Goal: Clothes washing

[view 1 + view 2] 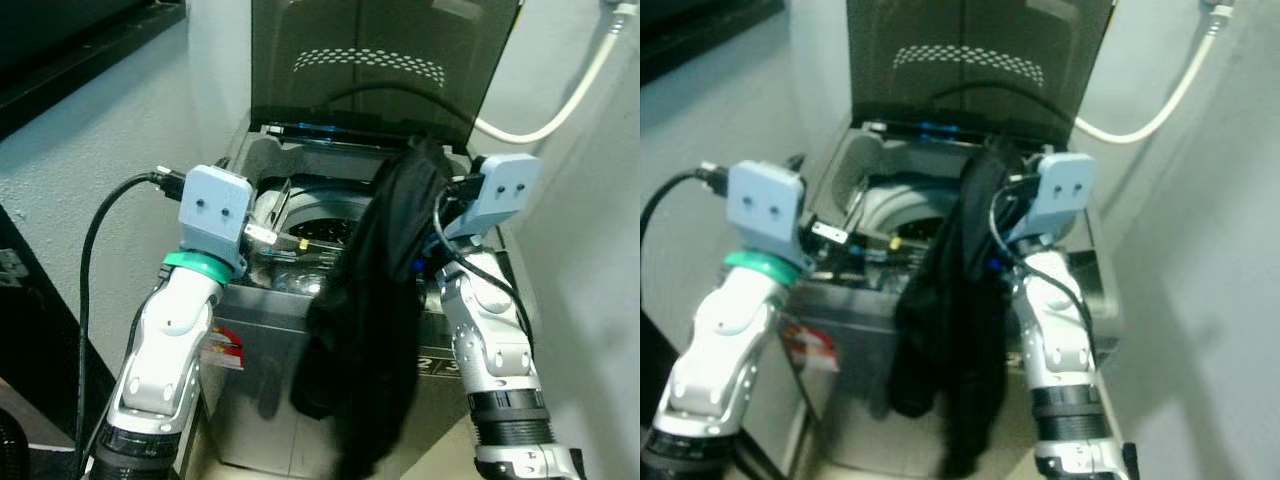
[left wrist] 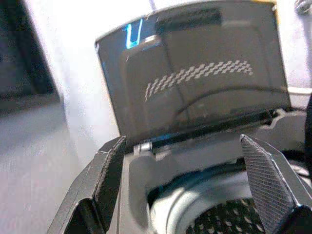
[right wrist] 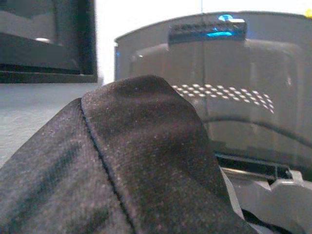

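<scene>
So the left gripper (image 2: pixel 195 195) is up over the left edge of the washing machine (image 1: pixel 260 360), fingers (image 2: pixel 265 180) spread wide with nothing between them, looking straight over the drum (image 1: pixel 320 215) toward the raised lid (image 1: pixel 380 60). The drum wall has that perforated hole pattern.

Middle of the scene: a black garment (image 1: pixel 375 300) hangs from the right gripper in front of the machine, top end bunched up near the right rear corner of the opening, the rest dangling down the front panel. It's plain dark fabric, limp and folded on itself, with a stitched seam running along it in the right wrist view (image 3: pixel 102 161).

The right gripper (image 1: pixel 435 215) is right at the top of the garment, holding it, and the cloth covers the fingers.

There's a red and white sticker (image 1: pixel 225 350) on the front left of the machine, too blurry to read. Same for the white marking (image 1: pixel 440 365) at lower right.
</scene>
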{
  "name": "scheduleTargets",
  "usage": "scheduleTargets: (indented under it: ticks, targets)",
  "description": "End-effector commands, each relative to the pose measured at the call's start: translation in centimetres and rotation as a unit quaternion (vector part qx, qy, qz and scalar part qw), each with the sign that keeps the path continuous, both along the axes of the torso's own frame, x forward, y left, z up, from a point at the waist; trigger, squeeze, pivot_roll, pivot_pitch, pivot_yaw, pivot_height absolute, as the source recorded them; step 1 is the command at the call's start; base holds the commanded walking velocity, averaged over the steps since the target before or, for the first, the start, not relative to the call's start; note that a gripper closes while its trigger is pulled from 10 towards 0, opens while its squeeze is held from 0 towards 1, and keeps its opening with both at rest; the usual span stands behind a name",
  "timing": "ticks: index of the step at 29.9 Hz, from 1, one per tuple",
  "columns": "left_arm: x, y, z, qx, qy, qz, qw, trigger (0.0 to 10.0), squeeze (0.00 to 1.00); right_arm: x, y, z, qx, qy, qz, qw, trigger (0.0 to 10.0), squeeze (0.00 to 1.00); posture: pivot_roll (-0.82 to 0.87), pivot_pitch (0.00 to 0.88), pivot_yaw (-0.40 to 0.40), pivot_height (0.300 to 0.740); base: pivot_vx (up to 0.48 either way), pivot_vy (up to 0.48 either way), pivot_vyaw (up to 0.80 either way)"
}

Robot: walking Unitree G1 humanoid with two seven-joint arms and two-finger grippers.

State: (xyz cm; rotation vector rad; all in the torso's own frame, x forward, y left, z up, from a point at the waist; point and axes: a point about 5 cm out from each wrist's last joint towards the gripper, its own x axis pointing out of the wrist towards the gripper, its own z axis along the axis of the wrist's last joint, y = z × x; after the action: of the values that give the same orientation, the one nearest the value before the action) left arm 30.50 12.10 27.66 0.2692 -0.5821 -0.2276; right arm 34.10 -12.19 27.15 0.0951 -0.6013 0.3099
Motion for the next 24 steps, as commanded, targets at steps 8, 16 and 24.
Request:
scheduleTargets:
  ticks: [8, 16, 24]
  targets:
    - [-2.5, -2.3, 0.3, 0.025, 0.026, -0.131, 0.991, 10.0, 0.00, -0.2, 3.3, 9.8, 0.020, -0.158, 0.062, 0.985, 10.0, 0.00, 0.11, 0.049, -0.040, 0.740, 0.000, 0.000, 0.00]
    - [-2.0, -0.4, 1.0, 0.001, 0.000, -0.052, 0.999, 10.0, 0.00, -0.7, 3.2, 10.3, 0.036, -0.177, 0.054, 0.982, 10.0, 0.00, 0.14, 0.051, -0.056, 0.740, 0.104, 0.000, 0.00]
    - [-1.9, -0.3, 1.4, -0.001, -0.001, -0.045, 0.999, 10.0, 0.00, -0.2, 3.2, 9.7, 0.041, -0.168, 0.054, 0.984, 10.0, 0.00, 0.13, 0.046, -0.041, 0.740, 0.432, 0.000, 0.00]
